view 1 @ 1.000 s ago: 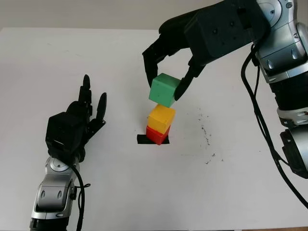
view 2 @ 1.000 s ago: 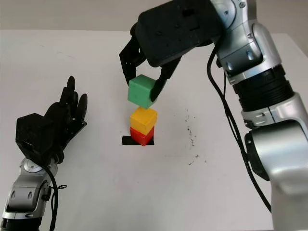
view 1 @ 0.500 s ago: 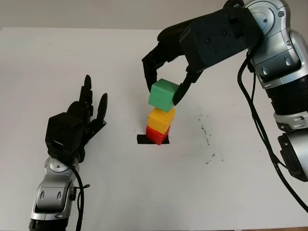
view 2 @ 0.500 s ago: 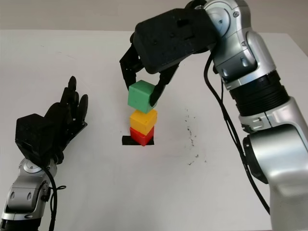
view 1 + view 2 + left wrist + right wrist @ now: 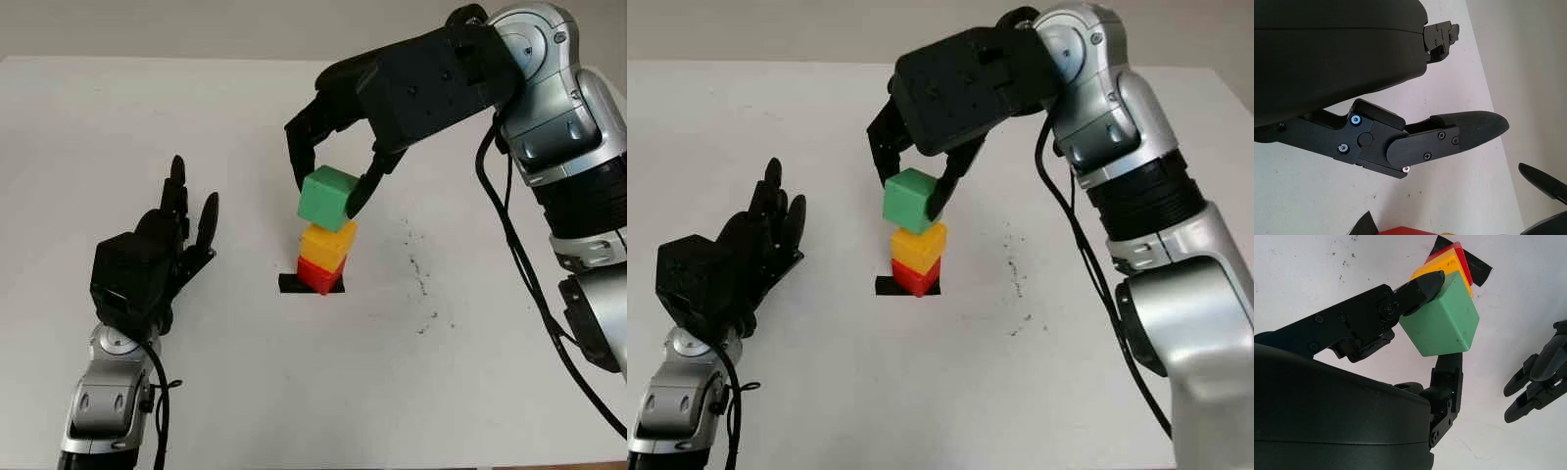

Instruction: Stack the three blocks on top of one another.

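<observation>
A red block (image 5: 315, 273) sits on a black tape mark (image 5: 290, 285) in the middle of the white table, with a yellow block (image 5: 328, 245) stacked on it. My right hand (image 5: 331, 186) is shut on a green block (image 5: 328, 197), tilted, held right over the yellow one; I cannot tell whether they touch. The right wrist view shows the green block (image 5: 1442, 320) pinched between black fingertips (image 5: 1425, 284), above the yellow block (image 5: 1437, 262) and the red block (image 5: 1462, 259). My left hand (image 5: 167, 245) is open, well to the left of the stack.
The white table (image 5: 294, 392) reaches a far edge below a grey wall. Small dark specks (image 5: 421, 279) mark the surface right of the stack. The right arm (image 5: 558, 127) reaches in from the upper right, above the table.
The right hand has carried the green block slightly left and down, closer over the yellow block. The left hand has stayed in place.
</observation>
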Available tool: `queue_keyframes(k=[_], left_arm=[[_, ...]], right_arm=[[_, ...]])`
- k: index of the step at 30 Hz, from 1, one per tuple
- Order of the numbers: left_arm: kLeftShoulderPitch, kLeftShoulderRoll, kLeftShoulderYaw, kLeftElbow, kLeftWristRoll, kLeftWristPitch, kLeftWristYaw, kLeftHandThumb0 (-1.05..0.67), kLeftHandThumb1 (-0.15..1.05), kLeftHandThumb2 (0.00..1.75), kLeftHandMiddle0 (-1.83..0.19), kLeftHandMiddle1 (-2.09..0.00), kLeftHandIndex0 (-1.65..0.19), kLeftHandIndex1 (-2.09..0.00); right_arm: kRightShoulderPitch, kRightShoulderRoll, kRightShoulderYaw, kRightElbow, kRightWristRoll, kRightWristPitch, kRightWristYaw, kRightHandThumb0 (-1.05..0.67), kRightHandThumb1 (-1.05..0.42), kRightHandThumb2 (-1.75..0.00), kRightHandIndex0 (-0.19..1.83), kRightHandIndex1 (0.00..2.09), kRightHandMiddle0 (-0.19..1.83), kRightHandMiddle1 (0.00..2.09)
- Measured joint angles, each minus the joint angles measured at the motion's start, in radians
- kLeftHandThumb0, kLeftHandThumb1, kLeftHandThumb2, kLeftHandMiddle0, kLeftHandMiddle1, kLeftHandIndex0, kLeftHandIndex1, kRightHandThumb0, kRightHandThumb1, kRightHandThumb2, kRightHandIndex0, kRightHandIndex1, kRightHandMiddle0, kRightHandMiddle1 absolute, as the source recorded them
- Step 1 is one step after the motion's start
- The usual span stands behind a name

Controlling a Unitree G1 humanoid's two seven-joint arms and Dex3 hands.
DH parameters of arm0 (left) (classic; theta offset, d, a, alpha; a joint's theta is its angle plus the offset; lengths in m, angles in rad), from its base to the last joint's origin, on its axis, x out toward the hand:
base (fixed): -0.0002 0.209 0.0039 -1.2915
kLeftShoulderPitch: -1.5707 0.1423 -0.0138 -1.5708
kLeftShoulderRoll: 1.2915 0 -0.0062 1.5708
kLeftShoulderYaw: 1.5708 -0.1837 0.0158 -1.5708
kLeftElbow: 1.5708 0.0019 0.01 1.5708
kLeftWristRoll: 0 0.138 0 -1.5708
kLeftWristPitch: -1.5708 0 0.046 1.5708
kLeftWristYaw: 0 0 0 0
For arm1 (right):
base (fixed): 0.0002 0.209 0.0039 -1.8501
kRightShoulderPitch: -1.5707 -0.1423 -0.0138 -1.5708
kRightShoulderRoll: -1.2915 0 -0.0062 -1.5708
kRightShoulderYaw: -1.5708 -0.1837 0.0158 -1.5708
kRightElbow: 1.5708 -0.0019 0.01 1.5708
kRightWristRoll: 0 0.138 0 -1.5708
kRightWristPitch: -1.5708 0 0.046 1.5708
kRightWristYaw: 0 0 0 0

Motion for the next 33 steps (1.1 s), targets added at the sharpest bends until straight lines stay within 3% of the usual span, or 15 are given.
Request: queue_keyframes(k=[33], left_arm=[[0.019, 0.006, 0.017, -0.022, -0.028, 0.001, -0.019, -0.80, 1.05, 0.63, 0.19, -0.01, 0.19, 0.00]], right_arm=[[0.030, -0.001, 0.019, -0.004, -0.022, -0.023, 0.011, -0.42, -0.92, -0.05, 0.32, 0.04, 0.38, 1.63]])
